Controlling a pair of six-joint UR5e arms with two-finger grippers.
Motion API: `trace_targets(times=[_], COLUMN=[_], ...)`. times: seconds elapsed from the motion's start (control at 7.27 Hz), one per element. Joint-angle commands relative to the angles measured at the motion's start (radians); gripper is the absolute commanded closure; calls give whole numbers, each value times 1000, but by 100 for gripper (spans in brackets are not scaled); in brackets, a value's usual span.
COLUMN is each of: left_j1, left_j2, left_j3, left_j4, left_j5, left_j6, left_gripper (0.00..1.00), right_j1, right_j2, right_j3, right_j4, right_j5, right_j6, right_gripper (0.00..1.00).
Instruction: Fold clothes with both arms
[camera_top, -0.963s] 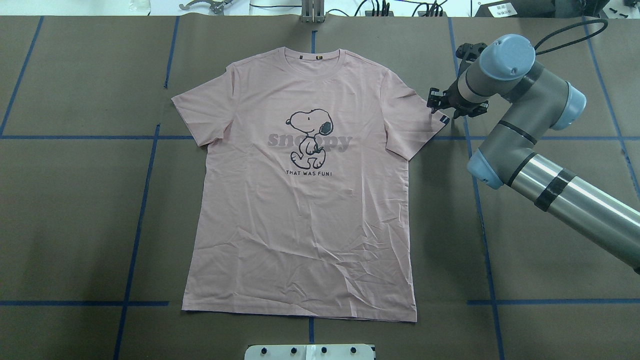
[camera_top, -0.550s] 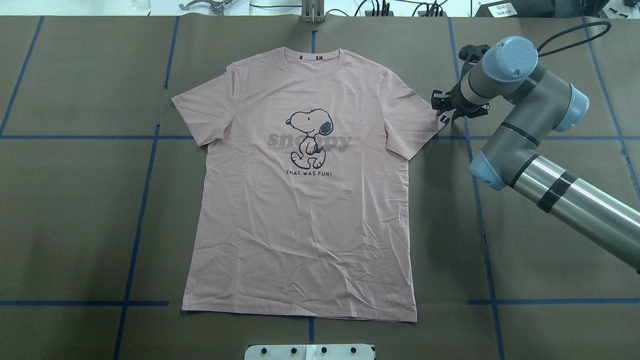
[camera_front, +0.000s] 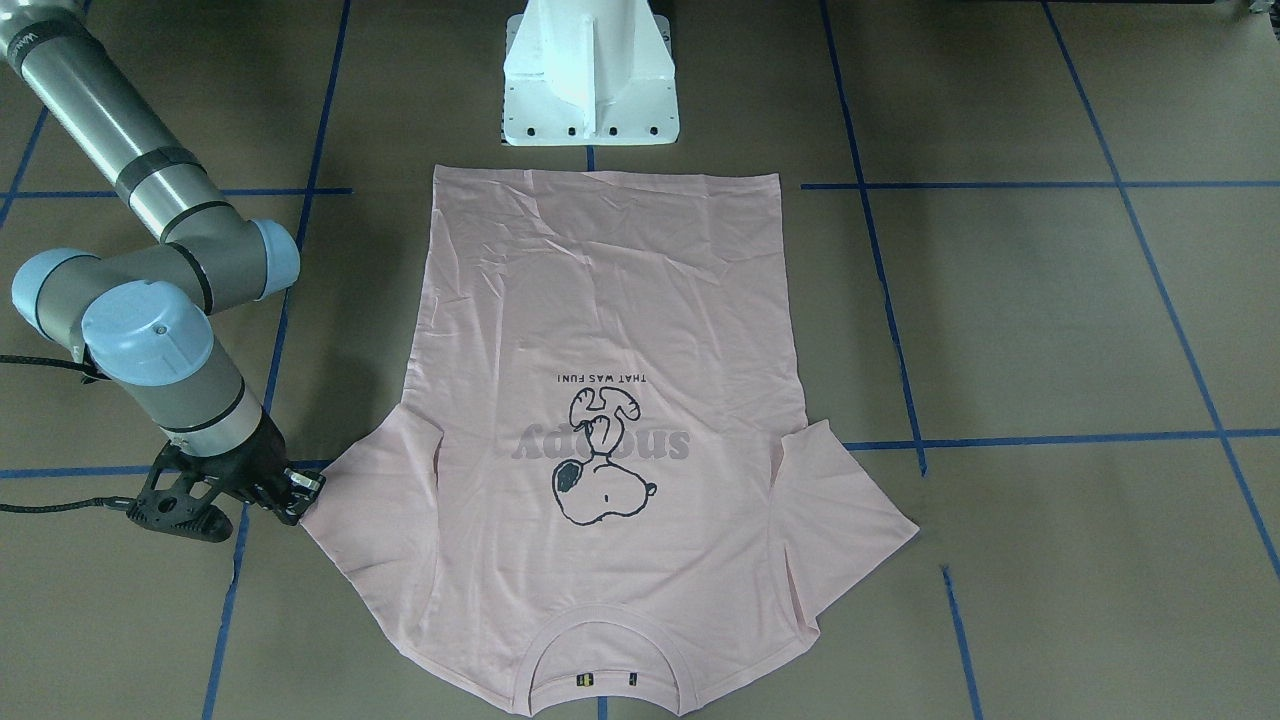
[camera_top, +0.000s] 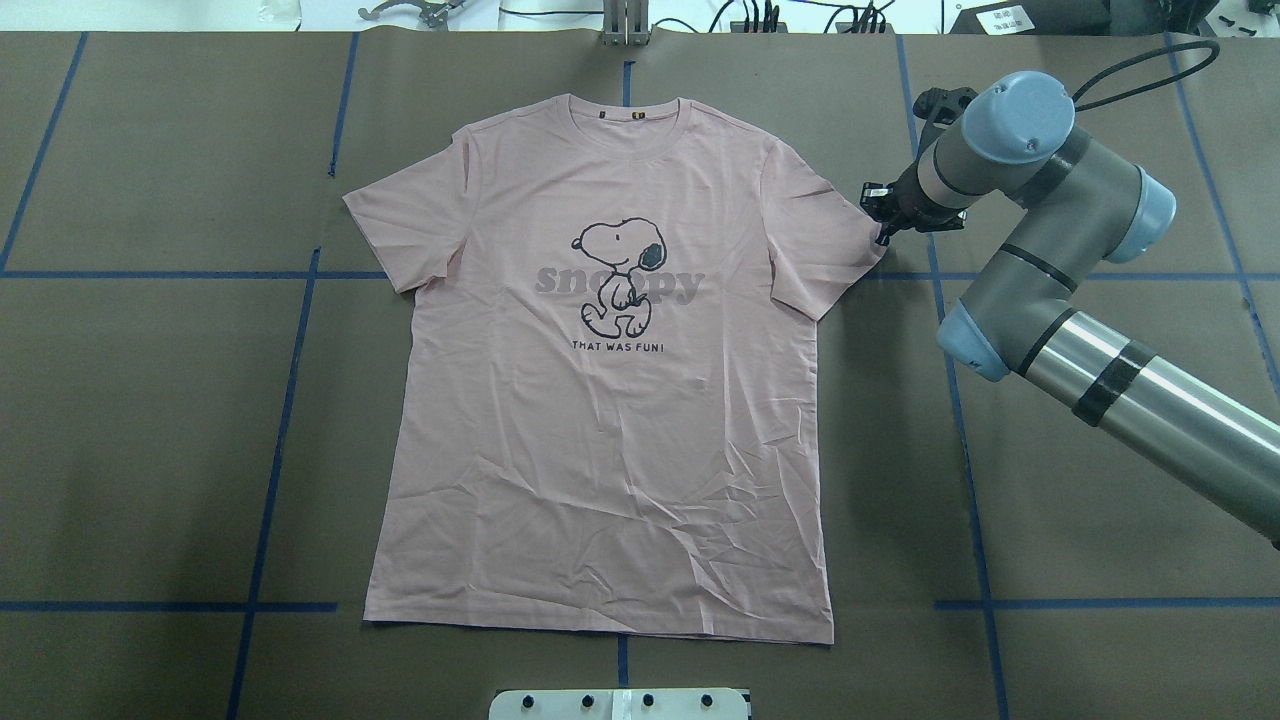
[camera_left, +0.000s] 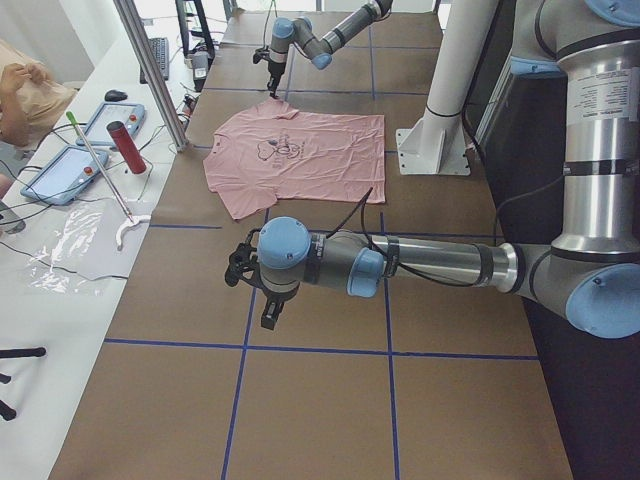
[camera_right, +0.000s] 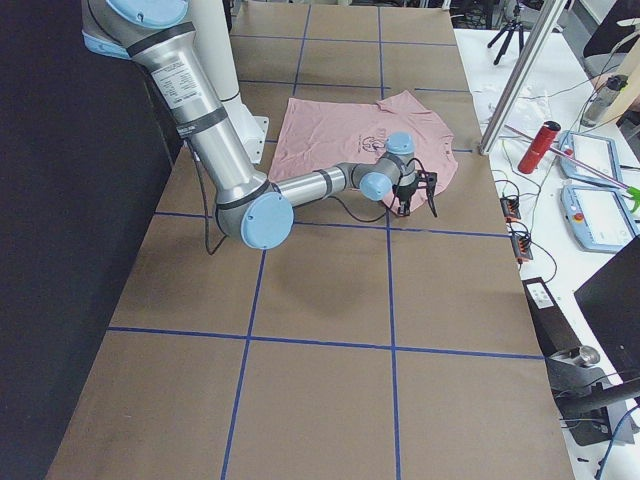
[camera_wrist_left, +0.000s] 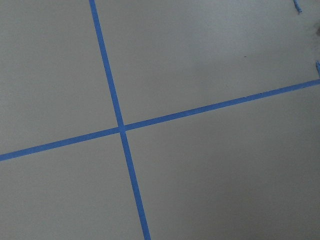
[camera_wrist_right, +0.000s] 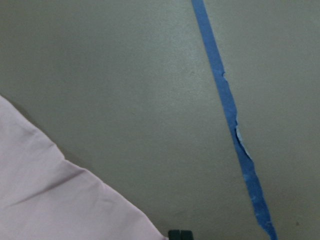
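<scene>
T-shirt (camera_top: 600, 420) lies flat, print up, on the table (camera_top: 150, 450) — 0 folds done yet. My right gripper (camera_top: 883, 230) looks pinched shut on its sleeve corner; left gripper (camera_left: 269, 318) hangs well off the cloth — can't tell if it's open.

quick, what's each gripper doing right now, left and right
Left gripper: cannot tell, it shows only in the side view.
Right gripper: closed, pinching the edge of the sleeve.
</scene>
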Motion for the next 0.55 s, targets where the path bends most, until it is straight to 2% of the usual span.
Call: trace_targets(times=[0.0,0.41], left_j1=[0,0], left_j2=[0,17], left_j3=[-7,-36], left_j4=[0,0], left_j5=[0,-1], left_j6=[0,0], left_gripper=[0,0], right_j1=[-7,-58], right_j2=[17,130], right_j3=[30,4], right_j4=[-9,-74], right_j5=[3,-31], right_j6=[50,135], right_gripper=[100,100])
